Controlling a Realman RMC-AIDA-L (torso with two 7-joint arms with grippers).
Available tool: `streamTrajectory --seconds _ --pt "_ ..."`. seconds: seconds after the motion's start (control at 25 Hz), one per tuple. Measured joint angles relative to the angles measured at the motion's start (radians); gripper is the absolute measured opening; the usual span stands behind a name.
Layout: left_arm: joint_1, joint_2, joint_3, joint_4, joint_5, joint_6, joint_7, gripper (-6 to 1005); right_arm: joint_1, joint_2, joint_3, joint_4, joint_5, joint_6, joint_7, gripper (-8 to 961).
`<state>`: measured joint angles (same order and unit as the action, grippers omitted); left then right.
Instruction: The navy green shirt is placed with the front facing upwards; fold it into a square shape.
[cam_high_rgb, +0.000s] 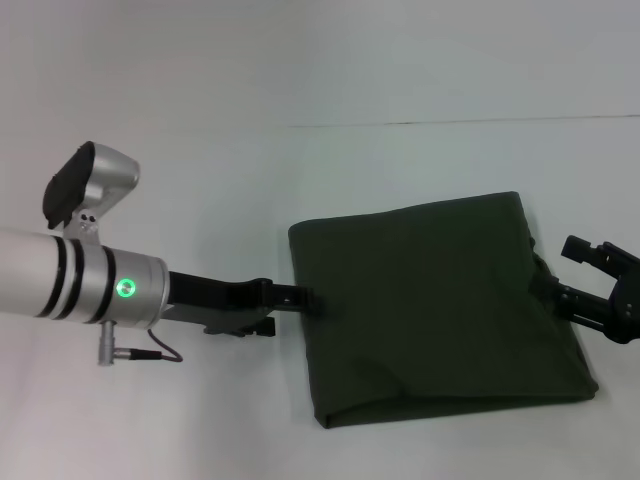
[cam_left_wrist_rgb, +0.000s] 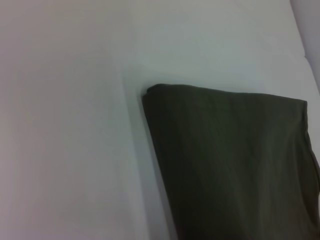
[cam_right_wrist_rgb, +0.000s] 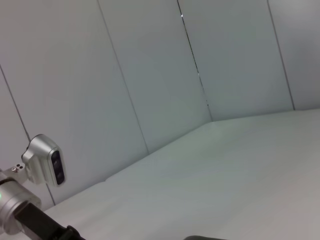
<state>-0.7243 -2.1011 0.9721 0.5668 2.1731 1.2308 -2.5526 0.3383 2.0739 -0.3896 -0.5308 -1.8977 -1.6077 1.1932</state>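
**Shirt already in a rough square – final edges being handled**

- The navy green shirt (cam_high_rgb: 440, 305) is seen lying on the white table (cam_high_rgb: 200, 150), right of centre and toward the near side. It is folded into a compact, roughly square packet, plain green side up; no print or collar is visible. In the left wrist view the shirt (cam_left_wrist_rgb: 235, 165) shows a clean folded far-left corner with stacked layers.
- The left gripper (cam_high_rgb: 300, 297) is held low at the middle of the packet's left edge, tips touching or just tucked under the fabric. No cloth is pinched there; the fingers are open.
- The right gripper (cam_high_rgb: 590, 275) is placed at the right edge, near its middle. One finger is seen spread away from the cloth, so it is judged to be released, with nothing held. Some fabric is bunched just beside it.
- The near edge is slightly skewed: the near-left corner sticks out further than the near-right one.

Step judged: last fold is done or nearly done; edges are being let go or tidied.

Next move, as a judgement: both grippers would need to be drawn outward and up without dragging the top layer, and the bunched right edge squared if the shape is to be kept true.
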Motion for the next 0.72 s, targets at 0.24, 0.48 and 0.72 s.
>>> streamTrajectory --seconds 0.24,0.48,0.72 --pt "-0.01 -0.016 0.004 -0.013 -0.004 -0.035 0.001 920 0.012 -0.002 0.0 0.0 0.0 0.0 0.007 924" --pt "-0.038 -0.026 0.007 -0.049 -0.006 -0.051 0.013 921 0.019 -0.004 0.0 -0.005 0.0 0.003 0.01 923" --pt "-0.06 -0.045 0.008 -0.055 0.0 -0.054 0.016 920 0.022 -0.004 0.0 -0.012 0.0 0.005 0.02 922"
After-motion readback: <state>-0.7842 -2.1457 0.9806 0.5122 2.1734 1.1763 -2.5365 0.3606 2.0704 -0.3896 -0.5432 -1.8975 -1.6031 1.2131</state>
